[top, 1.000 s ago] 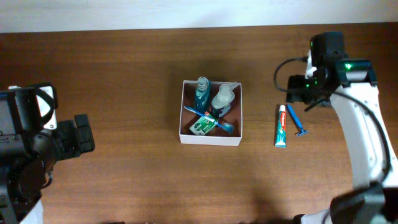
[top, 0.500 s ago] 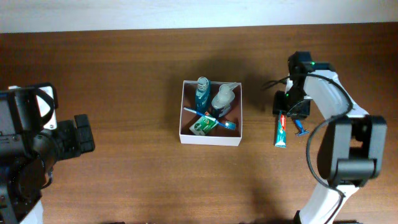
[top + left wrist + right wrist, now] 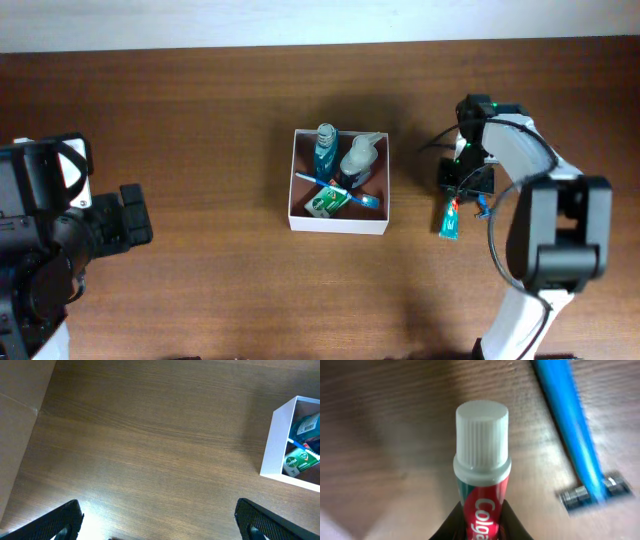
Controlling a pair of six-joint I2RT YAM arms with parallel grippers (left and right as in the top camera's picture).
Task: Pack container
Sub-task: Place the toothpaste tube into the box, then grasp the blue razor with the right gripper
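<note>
The container (image 3: 338, 226) is a square white box with a reddish-brown inside, mid-table, also at the right edge of the left wrist view (image 3: 278, 440). It holds a teal bottle (image 3: 325, 148), a clear bottle (image 3: 358, 157), a toothbrush (image 3: 340, 187) and a green packet (image 3: 326, 203). To its right lies a teal-and-red toothpaste tube (image 3: 450, 223). My right gripper (image 3: 459, 190) is down over the tube's cap end. In the right wrist view its jaws press both sides of the tube (image 3: 482, 460), so the gripper (image 3: 482, 525) is shut on it. My left gripper (image 3: 160, 525) hangs wide open over bare wood, far left of the container.
A blue razor (image 3: 570, 430) lies on the wood just right of the tube, partly under the right arm in the overhead view (image 3: 482, 208). The left arm (image 3: 60, 230) fills the table's left edge. A pale wall (image 3: 320, 20) runs along the far edge.
My right arm came almost straight down onto the tube's cap end. Its jaws narrowed onto the tube, which now lies slightly tilted. The left arm has not moved.
</note>
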